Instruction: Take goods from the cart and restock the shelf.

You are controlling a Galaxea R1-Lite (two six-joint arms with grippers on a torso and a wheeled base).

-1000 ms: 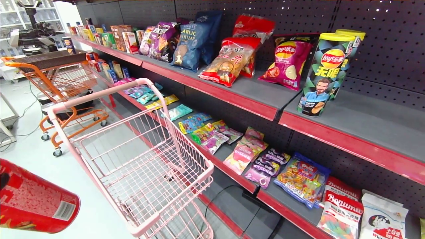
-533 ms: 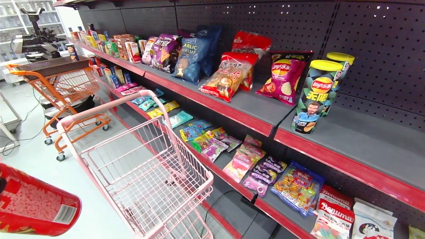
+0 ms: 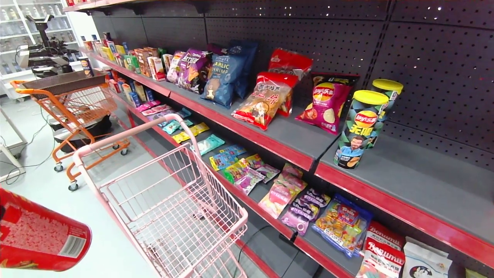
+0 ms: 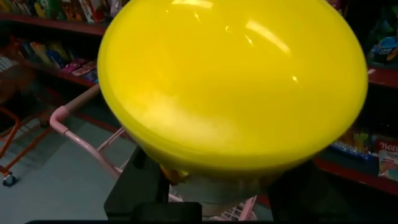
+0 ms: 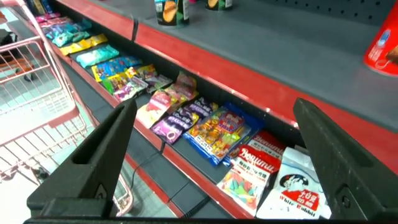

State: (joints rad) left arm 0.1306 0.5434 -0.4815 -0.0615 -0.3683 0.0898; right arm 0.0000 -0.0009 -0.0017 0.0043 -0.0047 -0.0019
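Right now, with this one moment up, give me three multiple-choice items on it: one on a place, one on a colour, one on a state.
1. Where do the two yellow-lidded canisters stand?
A. on the floor
B. on the upper shelf, right of the chip bags
C. in a cart

2. What colour is the body of the held canister in the left gripper?
A. red
B. green
C. blue

3. How is the right gripper?
A. shut on a bag
B. shut on a canister
C. open, holding nothing

Answers:
1 B: both stand upright on the grey shelf board beside the magenta bag.
2 A: the head view shows its red wall at the lower left.
3 C: its fingers stand wide apart, with the shelves showing between them.
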